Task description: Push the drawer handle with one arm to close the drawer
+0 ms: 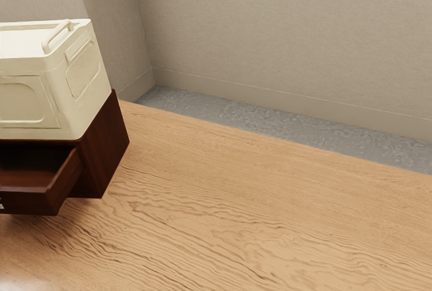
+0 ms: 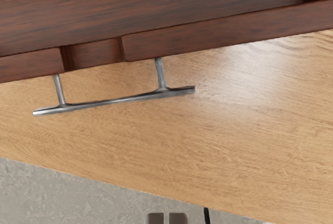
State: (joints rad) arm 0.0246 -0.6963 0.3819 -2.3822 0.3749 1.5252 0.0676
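My gripper [image 2: 166,218] has its two fingertips drawn in side by side, a narrow slit between them and nothing pinched. In the wrist view they appear against the grey floor [image 2: 78,190], past the wooden table's [image 2: 250,156] edge. The drawer [image 1: 30,202] stands pulled out from its dark reddish-brown wooden cabinet [image 1: 106,152], its inside showing. From its front, on two slim posts, juts the silver bar handle [image 2: 112,101], over the tabletop. I am apart from that handle, on its side away from the drawer. A cream storage crate [image 1: 71,92] with a raised grip on its top sits upright on the cabinet; plain beige walls [image 1: 283,28] rise behind.
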